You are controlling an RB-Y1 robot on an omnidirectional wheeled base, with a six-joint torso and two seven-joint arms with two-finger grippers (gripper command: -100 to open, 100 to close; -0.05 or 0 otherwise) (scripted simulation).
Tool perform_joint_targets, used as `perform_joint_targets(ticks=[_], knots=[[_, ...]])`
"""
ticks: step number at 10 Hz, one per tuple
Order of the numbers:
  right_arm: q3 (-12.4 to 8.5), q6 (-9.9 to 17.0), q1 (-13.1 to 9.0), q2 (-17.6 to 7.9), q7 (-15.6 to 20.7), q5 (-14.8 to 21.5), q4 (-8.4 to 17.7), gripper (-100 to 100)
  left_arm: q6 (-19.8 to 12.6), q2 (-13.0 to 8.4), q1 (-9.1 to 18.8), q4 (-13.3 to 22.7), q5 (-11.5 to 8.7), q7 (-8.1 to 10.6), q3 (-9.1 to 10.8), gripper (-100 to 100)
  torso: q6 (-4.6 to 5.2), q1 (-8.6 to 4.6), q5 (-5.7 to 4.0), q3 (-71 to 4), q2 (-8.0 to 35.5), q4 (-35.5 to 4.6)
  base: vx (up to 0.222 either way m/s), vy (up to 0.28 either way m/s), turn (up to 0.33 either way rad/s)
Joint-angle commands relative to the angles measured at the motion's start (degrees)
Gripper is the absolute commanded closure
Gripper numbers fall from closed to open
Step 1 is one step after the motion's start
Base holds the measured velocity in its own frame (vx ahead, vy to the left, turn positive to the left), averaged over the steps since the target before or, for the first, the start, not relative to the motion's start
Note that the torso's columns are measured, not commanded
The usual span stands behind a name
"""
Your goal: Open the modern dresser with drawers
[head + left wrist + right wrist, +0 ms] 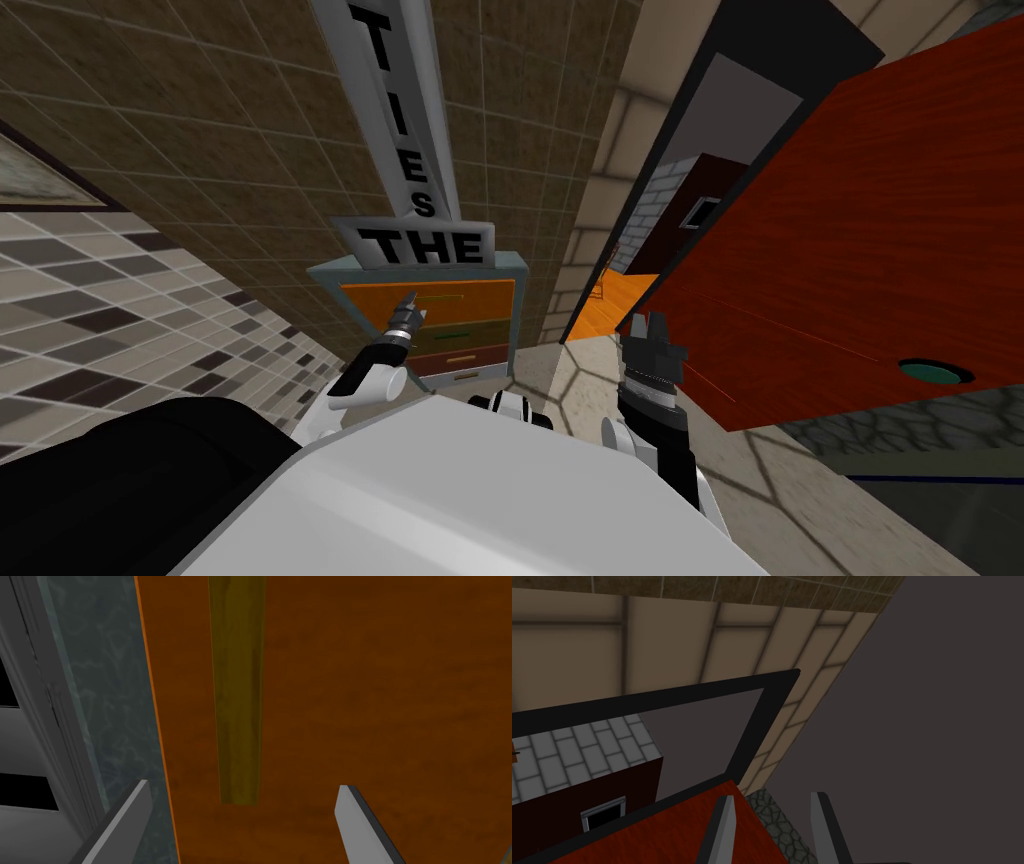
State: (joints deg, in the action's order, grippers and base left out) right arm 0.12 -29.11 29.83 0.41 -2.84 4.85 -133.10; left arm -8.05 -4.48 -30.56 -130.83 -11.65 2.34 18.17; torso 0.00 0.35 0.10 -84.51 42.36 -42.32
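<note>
The dresser (326,275) has a blue-grey frame and stacked drawers: orange on top, then brown, then red. My left gripper (408,302) is up against the orange top drawer (480,300). In the left wrist view its fingers (135,811) stand open on either side of the end of a long olive-yellow handle (237,691) on the orange drawer front (375,701), with the left gripper (243,783) close to it. The drawer looks flush with the frame (100,701). My right gripper (645,322) hangs off to the right, part open and holding nothing (773,796).
A grey sign with black letters (425,243) stands on the dresser top and runs up the tiled wall. A red-brown door (850,250) swings open close to my right arm, in a black-framed doorway (700,100). A black object (120,480) lies at my lower left.
</note>
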Motion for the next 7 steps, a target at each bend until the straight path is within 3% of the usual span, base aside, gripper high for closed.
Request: perform_joint_targets(ticks=[1, 2, 4, 7], knots=[[0.0, 0.0, 0.0, 0.0, 0.0, 0.0, 0.0, 0, -0.7, -0.2, -0.5, -1.1, -0.3, 0.15, 0.38, -100, 0.0, -0.11, -0.02, -0.2, -0.2, 0.1, 0.064, 0.014, -0.001], [0.0, 0.0, 0.0, 0.0, 0.0, 0.0, 0.0, 0, 0.3, -0.1, 0.1, 0.5, -0.1, 0.04, -0.02, 100, 0.0, -0.31, -0.08, -0.1, -0.1, 0.0, -0.061, -0.001, 0.014], [0.0, 0.0, 0.0, 0.0, 0.0, 0.0, 0.0, 0, -0.2, -0.3, -1.0, -1.7, -0.4, 0.24, 0.07, 100, 0.02, -0.26, 0.13, 0.1, 0.0, 0.2, -0.067, -0.024, 0.008], [0.0, 0.0, 0.0, 0.0, 0.0, 0.0, 0.0, 0, -1.0, -0.4, -2.5, -3.3, -0.8, 0.37, -0.14, 100, -0.01, -0.47, -0.09, 0.1, 0.1, 0.0, -0.173, -0.088, 0.026]])
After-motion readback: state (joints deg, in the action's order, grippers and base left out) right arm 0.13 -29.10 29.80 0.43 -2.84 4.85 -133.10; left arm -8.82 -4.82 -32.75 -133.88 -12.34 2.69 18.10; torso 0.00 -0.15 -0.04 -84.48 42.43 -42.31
